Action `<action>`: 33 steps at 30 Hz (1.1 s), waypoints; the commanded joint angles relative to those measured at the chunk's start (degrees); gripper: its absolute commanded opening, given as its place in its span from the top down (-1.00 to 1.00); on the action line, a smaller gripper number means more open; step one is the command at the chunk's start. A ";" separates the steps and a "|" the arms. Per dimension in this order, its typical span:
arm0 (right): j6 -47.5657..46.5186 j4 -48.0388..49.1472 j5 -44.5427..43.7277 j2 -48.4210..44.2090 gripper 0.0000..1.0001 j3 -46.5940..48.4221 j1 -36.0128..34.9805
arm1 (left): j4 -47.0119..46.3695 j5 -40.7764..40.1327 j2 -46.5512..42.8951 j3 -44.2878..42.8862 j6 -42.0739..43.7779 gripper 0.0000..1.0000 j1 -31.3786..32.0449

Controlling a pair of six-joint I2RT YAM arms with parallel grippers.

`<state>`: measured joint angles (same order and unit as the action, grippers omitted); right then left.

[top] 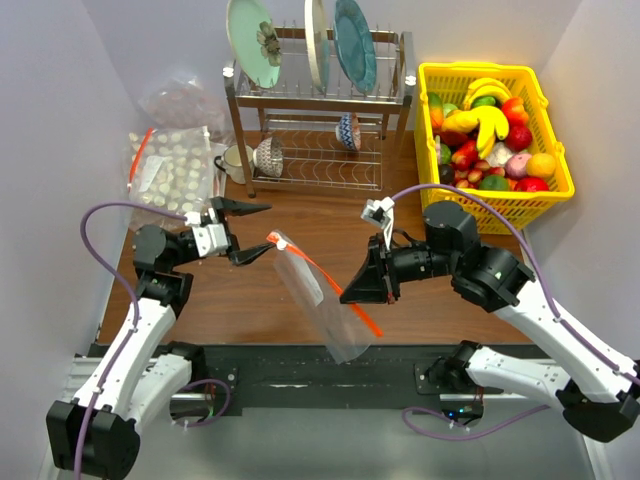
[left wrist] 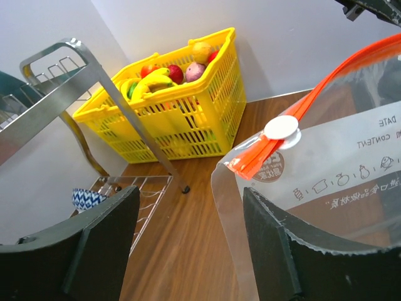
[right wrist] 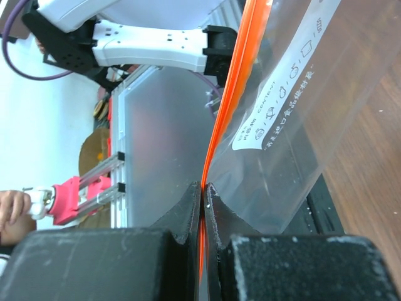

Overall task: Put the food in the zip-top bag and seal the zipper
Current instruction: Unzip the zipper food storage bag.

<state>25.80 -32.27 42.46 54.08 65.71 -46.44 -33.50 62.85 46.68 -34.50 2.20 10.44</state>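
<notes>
1. The zip-top bag [top: 330, 310] hangs in the centre of the top view, lifted off the table [top: 290, 205], its lower corner towards the bottom edge of the frame.
2. The right gripper [top: 347, 297] is pinched together on the zipper [top: 320, 268], towards its lower right end. In the right wrist view the two pads meet on the orange strip.
3. The left gripper [top: 268, 230] stands left of centre with its jaws apart and nothing held. The bag's upper corner and the white slider [top: 281, 241] lie just ahead of it.
4. The food [top: 490, 125] sits in the yellow basket [top: 432, 75] at the upper right, well apart from the bag.
5. Handling, as a judgement:
   - The film looks thin, limp and slick. It should weigh almost nothing, sag from a single hold and slip under a light pinch.
   - The zipper strip is the stiffest part, so that is the place to grip.
   - A second hold near the slider end would stretch the mouth taut.
   - The printed label [right wrist: 276, 94] panel gives no firmer purchase than bare film.
6. The glossy fruits look hard and smooth. Round ones may roll or squirt from the pads, so take them across the middle.
</notes>
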 commanded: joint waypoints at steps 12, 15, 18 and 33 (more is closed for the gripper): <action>1.80 3.71 4.04 -0.12 0.95 -1.38 0.29 | -10.17 6.05 -0.18 0.04 -1.84 -0.43 1.60; 1.01 2.92 3.16 0.58 0.95 -1.29 0.29 | -14.65 7.46 0.26 1.19 -5.71 -0.17 2.04; 0.48 2.65 2.72 1.02 0.95 -1.38 0.21 | -14.06 7.90 0.43 1.28 -6.06 0.53 2.39; -14.64 -10.54 -27.24 4.53 -0.36 5.47 0.29 | -7.55 4.56 -0.89 1.72 -9.22 1.00 3.45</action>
<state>17.52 -40.34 28.36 57.19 67.53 -46.44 -41.01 68.79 44.88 -32.34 -3.01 13.23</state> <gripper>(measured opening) 0.685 0.015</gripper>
